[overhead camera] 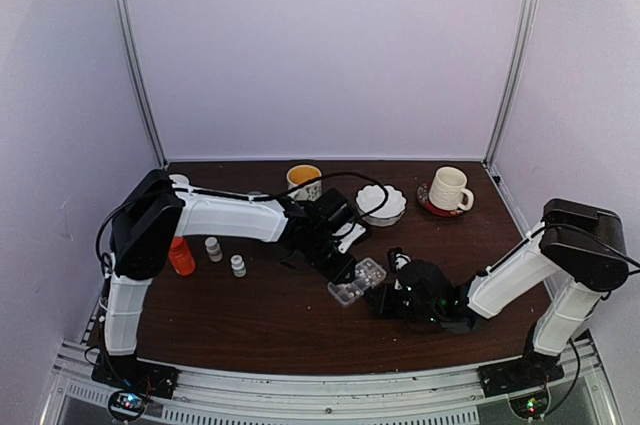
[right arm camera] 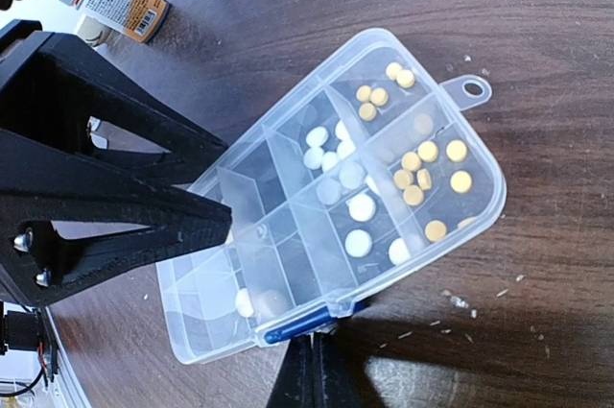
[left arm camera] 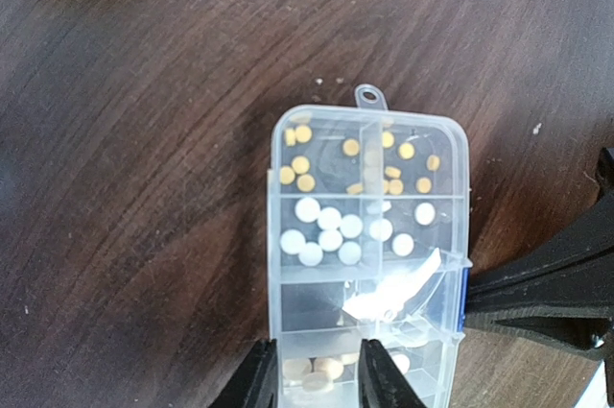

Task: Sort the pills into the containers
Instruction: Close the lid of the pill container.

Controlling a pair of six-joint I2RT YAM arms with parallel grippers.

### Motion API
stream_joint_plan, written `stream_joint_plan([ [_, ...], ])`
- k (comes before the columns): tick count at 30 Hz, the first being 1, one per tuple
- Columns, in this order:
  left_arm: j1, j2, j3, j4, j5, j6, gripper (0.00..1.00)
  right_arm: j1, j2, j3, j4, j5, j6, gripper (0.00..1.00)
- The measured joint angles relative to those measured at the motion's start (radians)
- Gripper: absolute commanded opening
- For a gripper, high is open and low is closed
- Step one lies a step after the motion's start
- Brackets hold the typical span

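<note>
Left jaws, partly apart and gripping nothing visible, hover over the near end of a flat clear plastic pill box on the dark wooden surface. Small round white and yellow pills fill compartments beyond them. Right jaws, closed and empty, touch its blue latch.

You're looking at yellow pills, white pills and tan pills in a clear pill box with a blue latch, on the dark brown, wood-grained tabletop.

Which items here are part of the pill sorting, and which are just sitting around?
Job: pill box, pills.
Lying about: orange bottle, two white bottles, yellow cup, bowl, mug on saucer.
</note>
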Motion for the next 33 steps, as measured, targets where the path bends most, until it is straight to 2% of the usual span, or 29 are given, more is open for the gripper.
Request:
stream_joint_plan([
  [9,0.009,0.008,0.008,0.0,0.025,0.004,0.27,-0.004,0.013,-0.014,0.045,-0.001,0.034,0.0],
  [24,0.02,0.022,0.023,0.011,0.029,-0.014,0.28,-0.026,0.042,-0.036,0.132,-0.009,0.056,0.0],
  [33,0.003,0.038,0.048,0.008,0.01,-0.072,0.29,-0.043,-0.072,-0.149,0.114,-0.003,0.067,0.0],
])
